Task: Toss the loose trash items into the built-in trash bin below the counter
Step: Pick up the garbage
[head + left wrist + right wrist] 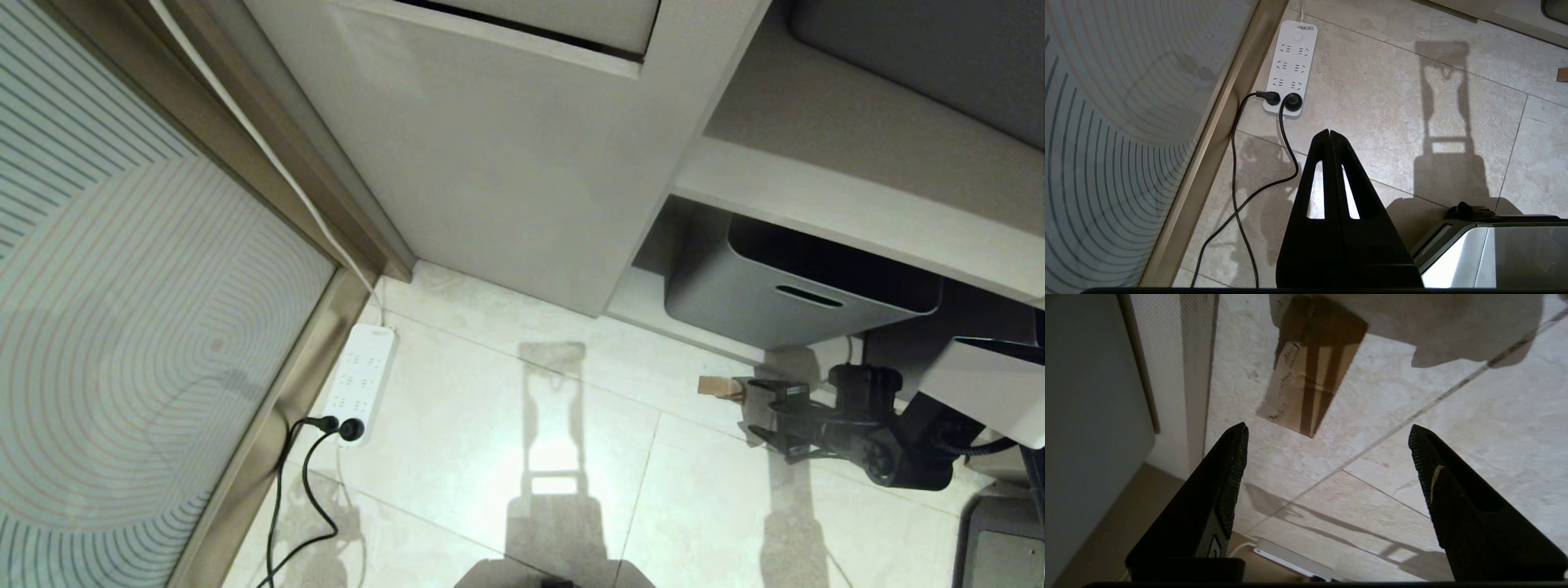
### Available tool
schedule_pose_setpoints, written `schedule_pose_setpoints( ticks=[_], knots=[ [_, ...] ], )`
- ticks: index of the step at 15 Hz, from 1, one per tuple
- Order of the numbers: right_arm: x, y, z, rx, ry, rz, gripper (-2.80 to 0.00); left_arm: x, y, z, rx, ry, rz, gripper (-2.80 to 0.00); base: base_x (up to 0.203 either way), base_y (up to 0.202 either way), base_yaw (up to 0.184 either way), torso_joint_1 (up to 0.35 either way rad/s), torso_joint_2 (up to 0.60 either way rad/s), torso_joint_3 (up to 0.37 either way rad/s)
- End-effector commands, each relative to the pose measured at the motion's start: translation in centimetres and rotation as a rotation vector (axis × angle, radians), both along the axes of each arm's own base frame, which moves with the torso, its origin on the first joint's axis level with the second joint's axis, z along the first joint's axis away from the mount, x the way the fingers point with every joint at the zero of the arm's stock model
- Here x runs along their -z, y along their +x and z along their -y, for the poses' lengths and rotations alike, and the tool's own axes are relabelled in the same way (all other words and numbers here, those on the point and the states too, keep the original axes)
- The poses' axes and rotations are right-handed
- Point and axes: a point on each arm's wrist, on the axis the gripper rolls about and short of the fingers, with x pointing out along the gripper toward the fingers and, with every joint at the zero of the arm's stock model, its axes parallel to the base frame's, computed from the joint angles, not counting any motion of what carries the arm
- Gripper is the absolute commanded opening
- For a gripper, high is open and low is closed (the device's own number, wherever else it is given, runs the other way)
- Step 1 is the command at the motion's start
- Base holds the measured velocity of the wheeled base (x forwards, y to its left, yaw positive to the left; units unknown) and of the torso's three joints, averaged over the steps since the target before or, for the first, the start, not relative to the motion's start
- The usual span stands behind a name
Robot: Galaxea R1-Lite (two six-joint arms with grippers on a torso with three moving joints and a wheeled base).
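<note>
A small folded tan cardboard piece (717,386) lies on the floor tiles in front of the grey tub, also seen as a cardboard piece (1310,388) in the right wrist view. My right gripper (756,411) hovers low just beside it, open, nothing between its fingers (1233,469); the cardboard sits beyond the fingertips, apart from them. The built-in trash bin (506,163) is the beige cabinet front at the middle back; only the lower edge of its flap (555,18) shows. The counter is out of view. My left gripper (1329,134) is shut and empty, parked over the floor.
A grey plastic tub (784,286) with a slot handle stands under a shelf (857,212) on the right. A white power strip (359,380) with black cables (306,482) lies by the striped glass panel (122,327) on the left. Pale floor tiles (490,425) lie between.
</note>
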Motion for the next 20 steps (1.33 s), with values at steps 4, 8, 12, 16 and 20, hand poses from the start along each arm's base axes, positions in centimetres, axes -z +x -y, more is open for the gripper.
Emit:
schedule_pose_setpoints(
  ticks=[4,8,12,16,20],
  knots=[
    [-0.2,1.8,0.4,0.065,0.13,0.023,0.0,0.0,0.0,0.0,0.0,0.0,-0.003,-2.8,0.0,0.0,0.0,0.0,0.0,0.0],
    [0.8,1.7,0.3,0.072,0.137,-0.005,0.0,0.0,0.0,0.0,0.0,0.0,-0.003,-2.8,0.0,0.0,0.0,0.0,0.0,0.0],
    [1.1,1.8,0.1,0.078,0.169,-0.017,0.0,0.0,0.0,0.0,0.0,0.0,-0.003,-2.8,0.0,0.0,0.0,0.0,0.0,0.0],
    [1.4,1.8,-0.7,0.041,0.194,-0.028,0.0,0.0,0.0,0.0,0.0,0.0,-0.003,-2.8,0.0,0.0,0.0,0.0,0.0,0.0],
    [1.5,2.5,-0.9,-0.004,0.215,-0.009,0.0,0.0,0.0,0.0,0.0,0.0,-0.003,-2.8,0.0,0.0,0.0,0.0,0.0,0.0]
  ],
)
